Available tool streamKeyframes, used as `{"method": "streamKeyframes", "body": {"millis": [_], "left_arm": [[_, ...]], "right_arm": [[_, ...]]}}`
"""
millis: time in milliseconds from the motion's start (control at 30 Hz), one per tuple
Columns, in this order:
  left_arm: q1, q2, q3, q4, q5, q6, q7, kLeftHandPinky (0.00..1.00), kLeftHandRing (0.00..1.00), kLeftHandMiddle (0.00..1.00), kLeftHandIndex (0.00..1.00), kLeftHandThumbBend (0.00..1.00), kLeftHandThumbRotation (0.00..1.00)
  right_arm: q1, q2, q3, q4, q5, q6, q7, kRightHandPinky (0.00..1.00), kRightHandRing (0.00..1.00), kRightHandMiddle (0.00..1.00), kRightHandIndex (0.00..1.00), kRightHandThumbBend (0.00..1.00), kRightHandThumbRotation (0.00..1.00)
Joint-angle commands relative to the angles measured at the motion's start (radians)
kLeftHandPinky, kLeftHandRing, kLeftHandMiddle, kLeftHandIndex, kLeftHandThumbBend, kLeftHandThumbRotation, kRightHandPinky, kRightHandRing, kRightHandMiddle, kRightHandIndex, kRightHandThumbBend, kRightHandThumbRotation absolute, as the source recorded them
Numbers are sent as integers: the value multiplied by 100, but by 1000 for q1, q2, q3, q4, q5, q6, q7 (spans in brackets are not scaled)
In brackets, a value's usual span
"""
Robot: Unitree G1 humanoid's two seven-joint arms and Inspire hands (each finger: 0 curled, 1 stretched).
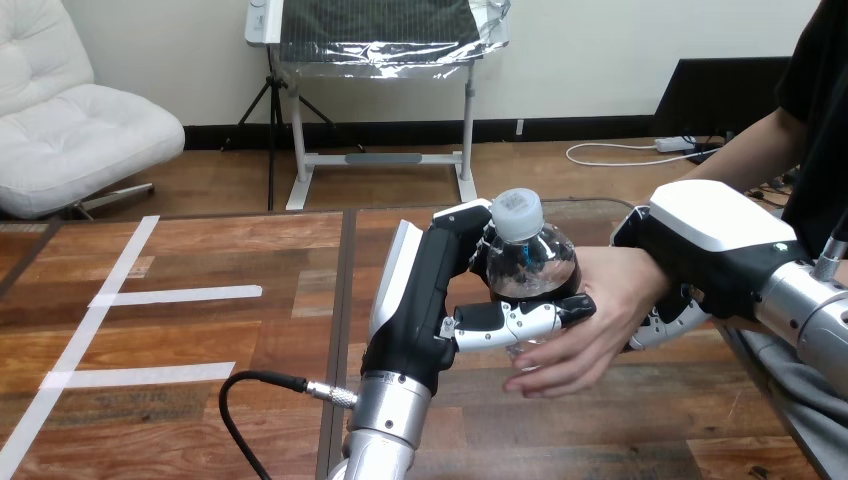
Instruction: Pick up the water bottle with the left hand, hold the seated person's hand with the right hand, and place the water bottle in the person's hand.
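Note:
A clear water bottle [530, 262] with a white cap stands upright above the table's middle, held in my left hand [420, 300]. The thumb crosses its front and the fingers wrap its back. The person's hand [600, 320] reaches in from the right, palm against the bottle's right side and fingers reaching across the front of its lower part. My right hand [700, 240] lies over the person's wrist, and its fingers [660, 328] curl round beneath the wrist.
White tape strips [175, 295] mark the left part of the wooden table [200, 400]. A dark seam [340, 300] runs down the tabletop just left of my left hand. The person sits at the right edge.

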Motion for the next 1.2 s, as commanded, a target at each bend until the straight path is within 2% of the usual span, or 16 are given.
{"method": "streamKeyframes", "body": {"millis": [0,233,467,933,1033,1167], "left_arm": [[-127,-156,-34,18,7,-53,29,39,40,44,48,61,0],[-127,-167,-47,20,7,-40,35,39,40,44,48,61,0],[-129,-175,-55,27,6,-42,44,38,39,44,48,62,0],[-130,-171,-60,11,-5,-24,44,38,39,43,49,61,0],[-132,-168,-60,10,-8,-25,41,38,39,43,49,60,0],[-133,-164,-60,8,-9,-18,41,39,39,43,48,60,0]], "right_arm": [[-25,-26,-47,-28,0,21,6,15,20,28,30,76,0],[-26,-23,-50,-36,1,35,18,15,20,27,30,76,0],[-25,-25,-53,-33,1,24,15,15,20,27,29,76,0],[-24,-24,-54,-33,4,28,20,15,20,27,29,76,0],[-24,-20,-58,-24,21,15,15,14,20,27,29,77,0],[-25,-22,-54,-28,14,27,20,14,20,27,29,76,0]]}}
